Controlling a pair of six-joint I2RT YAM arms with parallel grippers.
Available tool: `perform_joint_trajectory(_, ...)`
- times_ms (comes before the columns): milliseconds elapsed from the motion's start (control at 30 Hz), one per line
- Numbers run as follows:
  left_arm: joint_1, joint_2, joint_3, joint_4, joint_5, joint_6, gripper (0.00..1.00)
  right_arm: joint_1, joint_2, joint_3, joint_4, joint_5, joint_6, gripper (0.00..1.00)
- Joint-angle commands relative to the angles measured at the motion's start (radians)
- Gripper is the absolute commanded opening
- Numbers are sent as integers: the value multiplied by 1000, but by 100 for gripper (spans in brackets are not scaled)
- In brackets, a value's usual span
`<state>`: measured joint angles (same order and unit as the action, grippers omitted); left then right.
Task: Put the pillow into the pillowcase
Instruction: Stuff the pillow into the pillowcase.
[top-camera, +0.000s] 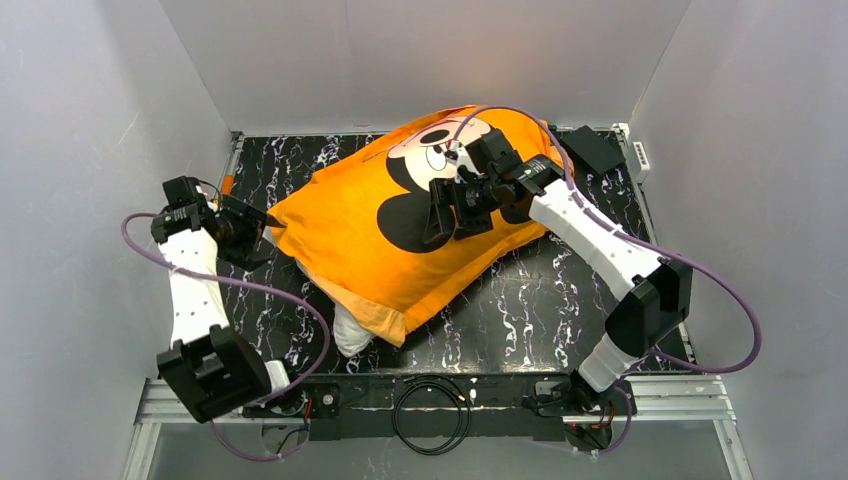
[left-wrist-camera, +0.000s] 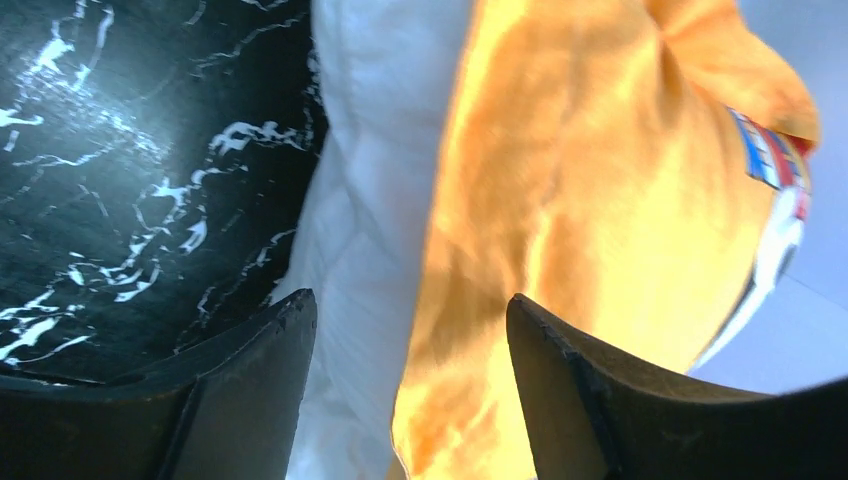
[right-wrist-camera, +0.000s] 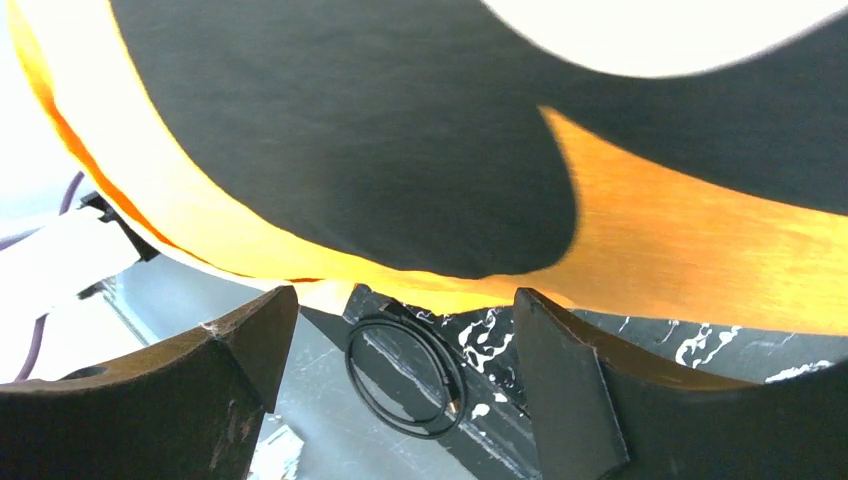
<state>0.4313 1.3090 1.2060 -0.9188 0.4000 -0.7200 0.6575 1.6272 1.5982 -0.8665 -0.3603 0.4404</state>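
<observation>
The orange pillowcase (top-camera: 360, 250), Mickey face up, lies plump and diagonal on the black marble table (top-camera: 560, 300). The white pillow (top-camera: 350, 335) is inside it, and a corner sticks out of the case's mouth at the near left. My left gripper (top-camera: 262, 232) is at the case's left corner. It is open, and its jaws straddle pillow (left-wrist-camera: 370, 200) and pillowcase edge (left-wrist-camera: 600, 200) without pinching them. My right gripper (top-camera: 447, 212) hovers open over the Mickey face. From the right wrist, the pillowcase (right-wrist-camera: 700, 250) fills the upper view and nothing lies between the right gripper's (right-wrist-camera: 405, 305) jaws.
White walls enclose the table on three sides. A black box (top-camera: 595, 148) and a white power strip (top-camera: 640, 155) sit at the back right corner. A coiled black cable (top-camera: 395, 415) lies on the frame at the near edge, between the arm bases.
</observation>
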Motion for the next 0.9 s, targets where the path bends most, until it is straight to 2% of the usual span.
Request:
perform_joint_trajectory(0,-3,-125,4,-11,79,-78,68,97,-29,66,-18,18,-86,87)
perform_joint_trajectory(200,-4,-230,-63,32,154,-154,68,337,-14,-13,67,38,-176,83)
perform_joint_trajectory(400,-4,-291,-82,2,186,-152,68,494,130,12,158,-3,-234,77)
perform_joint_trajectory(567,-3,-294,-47,-34,184,-130,66,574,308,214,141,-99,-242,66)
perform_joint_trajectory(667,-4,-292,-27,-70,158,-105,66,614,412,384,145,-266,-220,58)
perform_joint_trajectory(767,-3,-289,-30,-88,150,-91,66,641,459,478,188,-382,-175,60)
perform_joint_trajectory(867,-4,-290,-37,-102,151,-79,66,640,379,398,326,-377,-109,68)
